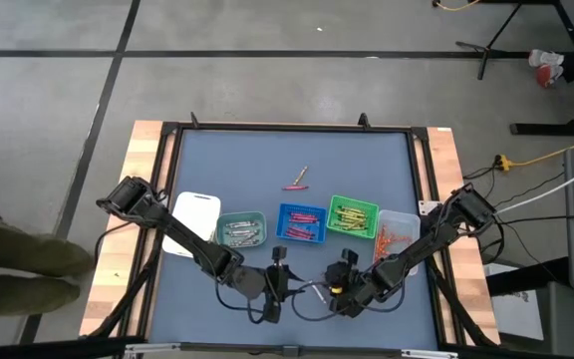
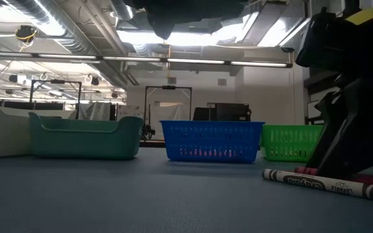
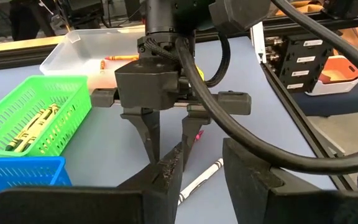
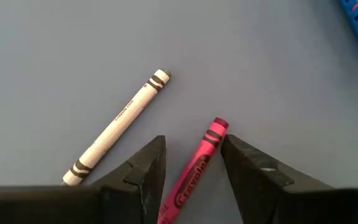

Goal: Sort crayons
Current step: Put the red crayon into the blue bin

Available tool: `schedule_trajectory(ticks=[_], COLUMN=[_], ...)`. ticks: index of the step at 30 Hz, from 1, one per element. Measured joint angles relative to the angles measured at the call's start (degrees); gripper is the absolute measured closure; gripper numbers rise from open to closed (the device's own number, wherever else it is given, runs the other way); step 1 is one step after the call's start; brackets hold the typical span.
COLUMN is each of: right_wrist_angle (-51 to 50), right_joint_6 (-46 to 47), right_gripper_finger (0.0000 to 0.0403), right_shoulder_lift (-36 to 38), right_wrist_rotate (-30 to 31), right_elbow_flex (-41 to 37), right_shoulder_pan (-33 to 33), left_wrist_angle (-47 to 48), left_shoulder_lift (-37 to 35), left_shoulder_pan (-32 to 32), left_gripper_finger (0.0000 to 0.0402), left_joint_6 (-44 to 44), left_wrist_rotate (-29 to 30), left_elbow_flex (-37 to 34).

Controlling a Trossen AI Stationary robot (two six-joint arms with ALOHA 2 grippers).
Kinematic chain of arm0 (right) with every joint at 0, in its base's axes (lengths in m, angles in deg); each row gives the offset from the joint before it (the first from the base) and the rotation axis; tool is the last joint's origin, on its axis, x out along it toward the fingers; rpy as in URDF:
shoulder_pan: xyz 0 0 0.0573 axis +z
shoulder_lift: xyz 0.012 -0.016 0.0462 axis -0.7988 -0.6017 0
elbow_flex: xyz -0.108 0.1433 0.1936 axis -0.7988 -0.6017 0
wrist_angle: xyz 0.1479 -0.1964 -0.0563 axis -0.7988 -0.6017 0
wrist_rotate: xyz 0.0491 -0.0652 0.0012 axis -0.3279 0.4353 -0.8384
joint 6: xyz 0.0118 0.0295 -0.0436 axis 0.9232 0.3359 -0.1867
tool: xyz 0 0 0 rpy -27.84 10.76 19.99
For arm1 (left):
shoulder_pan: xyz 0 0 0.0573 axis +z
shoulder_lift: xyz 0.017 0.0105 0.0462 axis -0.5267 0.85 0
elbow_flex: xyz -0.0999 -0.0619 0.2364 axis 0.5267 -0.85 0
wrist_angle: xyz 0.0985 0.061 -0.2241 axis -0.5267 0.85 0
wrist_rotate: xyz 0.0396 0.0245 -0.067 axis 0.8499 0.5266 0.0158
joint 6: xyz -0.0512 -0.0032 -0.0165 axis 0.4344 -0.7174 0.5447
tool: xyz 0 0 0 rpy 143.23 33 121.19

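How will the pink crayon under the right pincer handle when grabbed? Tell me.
Likely stiff and light: the pink crayon is a thin paper-wrapped stick. Being round, it may roll toward the white crayon. The right pincer is open astride it.

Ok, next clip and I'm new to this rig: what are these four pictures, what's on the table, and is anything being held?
Two dark robot arms work at a blue table. One picture looks down from above, one looks level across the tabletop, and two come from cameras on the wrists. A row of small trays holds sorted crayons; two more crayons lie loose behind them. Near the front edge, the right gripper is lowered with its fingers open around a pink crayon, which lies beside a white crayon. Nothing is gripped yet. The left gripper waits close by, open and empty.
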Motion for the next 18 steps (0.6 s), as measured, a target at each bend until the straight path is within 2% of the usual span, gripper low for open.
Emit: schedule_trajectory(ticks=[3, 13, 18], right_wrist_angle=[-0.15, -0.60, -0.59], right_joint_6=[-0.03, -0.03, -0.05], right_gripper_finger=[0.0257, 0.0366, 0.0392], right_shoulder_lift=[0.01, 0.05, 0.07], right_wrist_rotate=[-0.04, 0.11, 0.16], right_elbow_flex=[-0.02, -0.10, -0.11], right_shoulder_pan=[0.00, -0.07, -0.04], left_wrist_angle=[0.06, 0.15, 0.15], left_shoulder_lift=[0.00, 0.00, 0.00], left_shoulder_pan=[0.00, 0.02, 0.00], left_gripper_finger=[0.0301, 0.0301, 0.0301], left_joint_6=[-0.02, -0.07, -0.07], left_wrist_rotate=[0.00, 0.00, 0.00], left_elbow_flex=[0.00, 0.00, 0.00])
